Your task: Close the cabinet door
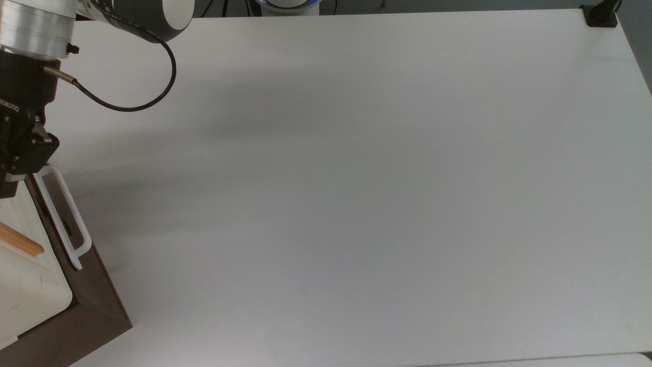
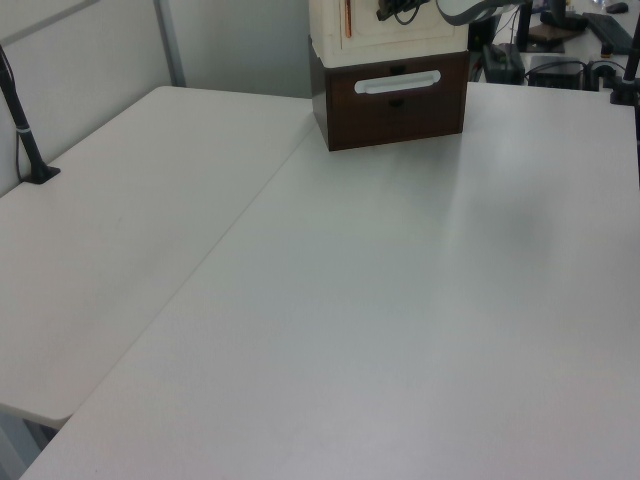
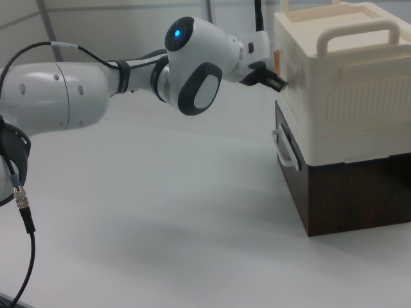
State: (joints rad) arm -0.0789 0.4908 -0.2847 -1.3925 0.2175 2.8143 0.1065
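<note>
The cabinet door (image 2: 410,28) is the pale cream front panel of the upper box, and it lies about flush with the cabinet's front. Its orange-brown bar handle (image 2: 347,18) (image 1: 18,240) (image 3: 276,61) stands upright near one edge. My gripper (image 3: 280,85) (image 2: 385,12) (image 1: 7,189) is shut with nothing in it, and its tip rests against the door's outer face, just beside the handle. The top view's left edge cuts off part of the gripper.
Below the cream box (image 3: 340,83) is a dark brown drawer (image 2: 395,105) with a white loop handle (image 1: 63,219) (image 3: 283,151). The white table (image 1: 356,178) stretches wide in front. A black clamp (image 1: 601,15) and a black post (image 2: 25,130) stand at table edges.
</note>
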